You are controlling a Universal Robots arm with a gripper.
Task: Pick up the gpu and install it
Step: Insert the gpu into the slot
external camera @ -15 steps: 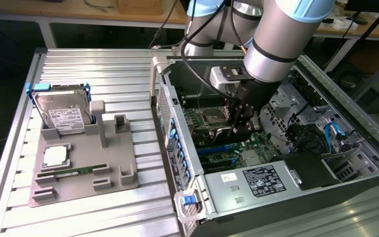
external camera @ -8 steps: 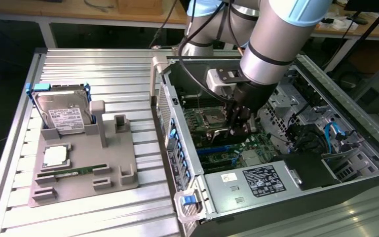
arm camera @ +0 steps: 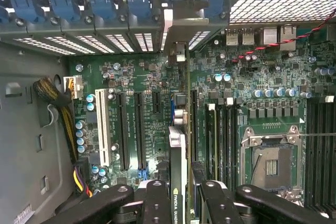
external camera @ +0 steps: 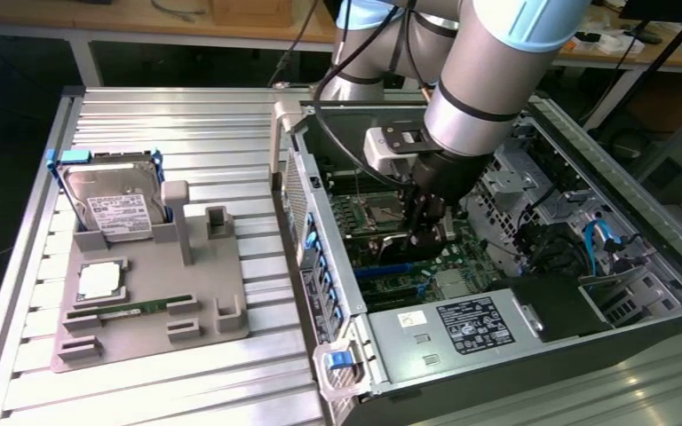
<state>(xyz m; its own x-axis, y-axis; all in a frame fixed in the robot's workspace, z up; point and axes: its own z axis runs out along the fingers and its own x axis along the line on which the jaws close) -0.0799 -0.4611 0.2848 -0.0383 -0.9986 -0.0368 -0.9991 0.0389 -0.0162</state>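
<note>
Gripper point(arm camera: 182, 192) is clamped on the gpu point(arm camera: 177, 148) (card edge-on between the fingers point(arm camera: 157, 198)). It hangs over the motherboard point(arm camera: 131, 72) inside the case point(external camera: 299, 186).

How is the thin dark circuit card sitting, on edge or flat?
On edge: the card shows as a narrow strip in the hand.

**Claw clamped, arm angled down**

The arm point(external camera: 489, 62) slopes down from the exterior view's upper right. Its grey wrist point(external camera: 460, 115) points the claw point(external camera: 426, 232) downward. In the wrist view, the claw's two black fingers point(arm camera: 156, 200) press against either face of the gpu point(arm camera: 177, 150), gripping it edge-on between them.
</note>
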